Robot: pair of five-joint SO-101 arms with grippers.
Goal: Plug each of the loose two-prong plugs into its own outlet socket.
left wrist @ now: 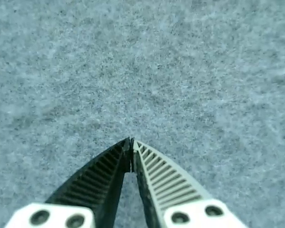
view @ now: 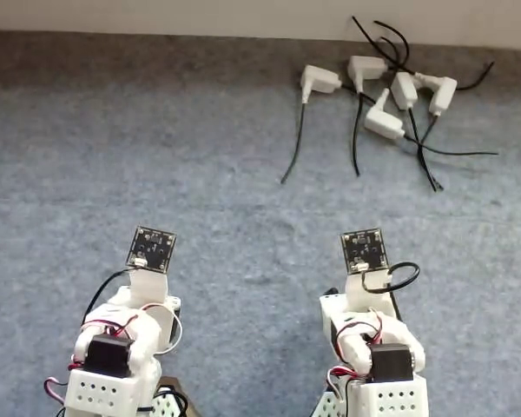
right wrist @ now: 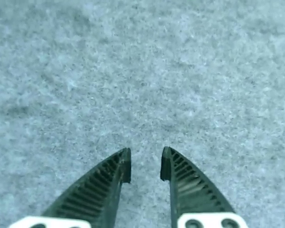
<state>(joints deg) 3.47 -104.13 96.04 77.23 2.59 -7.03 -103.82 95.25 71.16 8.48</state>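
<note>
Several white two-prong plugs with short black cords lie in a loose cluster at the far right of the grey carpet; one plug (view: pixel 319 81) sits leftmost and another plug (view: pixel 384 122) lies nearest the arms. Their cords cross each other. Both arms stand at the near edge, well short of the plugs. My left gripper (left wrist: pixel 132 142) hangs over bare carpet, shut with its tips touching and nothing between them. My right gripper (right wrist: pixel 146 164) also hangs over bare carpet, open by a small gap and holding nothing.
The left arm (view: pixel 126 343) and right arm (view: pixel 373 347) sit side by side at the near edge. A pale wall strip (view: pixel 156 16) borders the carpet (view: pixel 156 156) at the far side.
</note>
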